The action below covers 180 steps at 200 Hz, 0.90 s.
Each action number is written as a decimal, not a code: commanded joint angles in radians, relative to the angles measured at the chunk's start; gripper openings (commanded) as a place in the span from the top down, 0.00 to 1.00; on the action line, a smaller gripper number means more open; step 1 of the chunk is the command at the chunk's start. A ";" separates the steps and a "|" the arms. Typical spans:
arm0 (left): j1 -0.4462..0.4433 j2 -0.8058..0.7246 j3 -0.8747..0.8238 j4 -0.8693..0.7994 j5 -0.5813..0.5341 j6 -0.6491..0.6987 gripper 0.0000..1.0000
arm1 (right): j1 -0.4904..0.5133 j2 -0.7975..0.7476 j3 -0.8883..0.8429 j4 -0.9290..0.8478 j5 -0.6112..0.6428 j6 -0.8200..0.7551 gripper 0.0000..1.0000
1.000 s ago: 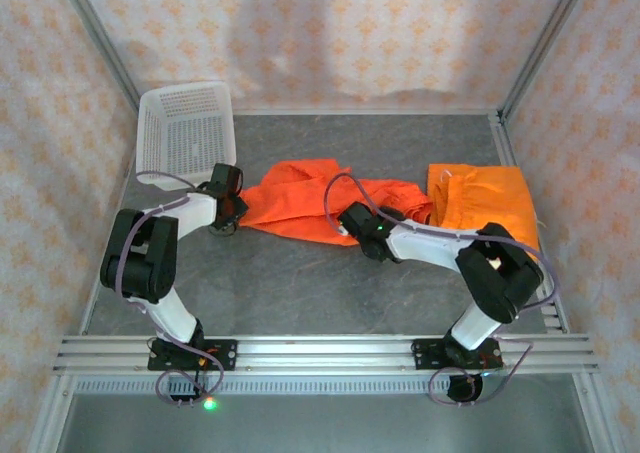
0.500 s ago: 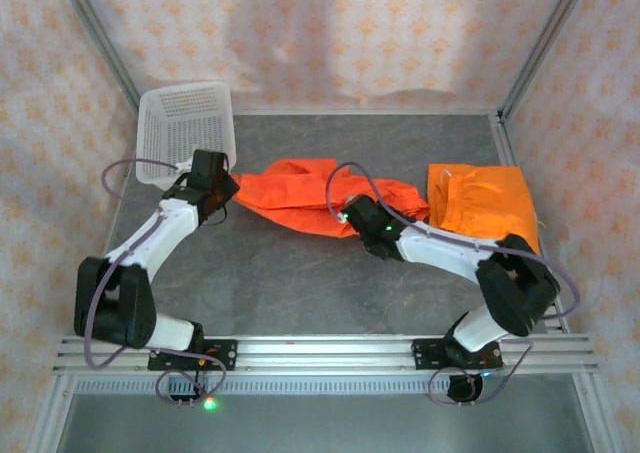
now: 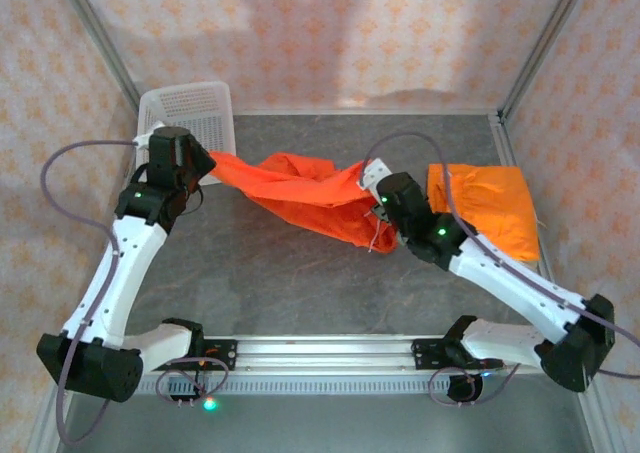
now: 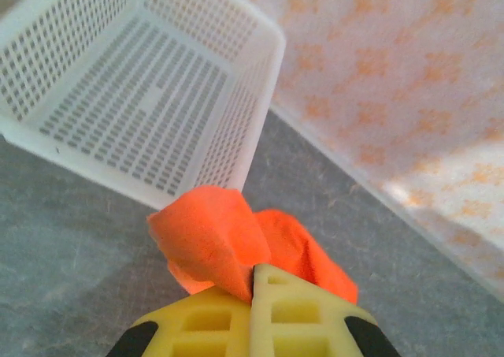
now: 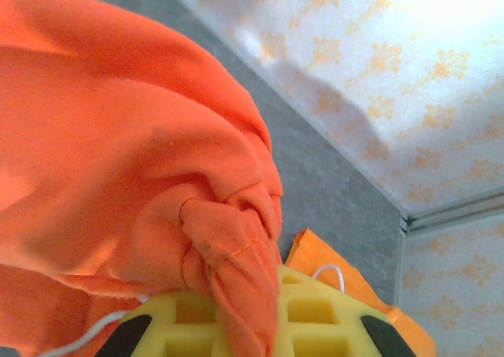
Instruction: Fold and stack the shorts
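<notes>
Metal rail [image 3: 320,351] at 6 o'clock, then bare grey table [image 3: 290,283]. The left gripper [image 3: 203,163] at 9 o'clock and the right gripper [image 3: 372,185] near centre each pinch an end of the red shorts [image 3: 300,188], which stretch between them. Folded orange shorts [image 3: 490,218] lie at 3 o'clock and the basket [image 3: 190,113] at 10. Patterned walls [image 3: 330,33] stand behind.

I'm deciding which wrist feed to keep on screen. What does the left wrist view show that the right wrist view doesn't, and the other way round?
Left wrist: the white mesh basket, on the grey table just beyond the pinched cloth. Right wrist: a second pair of orange shorts with a white drawstring, lying near the enclosure corner. Shared: the bright orange shorts pinched in shut jaws, by the left gripper and the right gripper, plus the table and the patterned wall.
</notes>
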 commanded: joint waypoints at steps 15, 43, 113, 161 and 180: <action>0.005 -0.016 0.159 -0.125 -0.080 0.075 1.00 | -0.005 -0.096 0.076 -0.050 -0.085 0.134 1.00; 0.006 -0.015 0.219 -0.147 -0.069 0.088 1.00 | -0.003 -0.130 0.104 -0.060 -0.138 0.182 1.00; 0.006 -0.012 0.459 -0.256 -0.135 0.146 1.00 | 0.005 -0.180 0.255 -0.139 -0.197 0.346 1.00; 0.005 0.158 0.607 -0.297 -0.168 0.155 1.00 | -0.001 -0.049 0.414 -0.332 0.069 0.569 1.00; 0.005 0.267 0.634 -0.282 -0.139 0.126 1.00 | -0.072 0.061 0.473 -0.446 0.079 0.671 1.00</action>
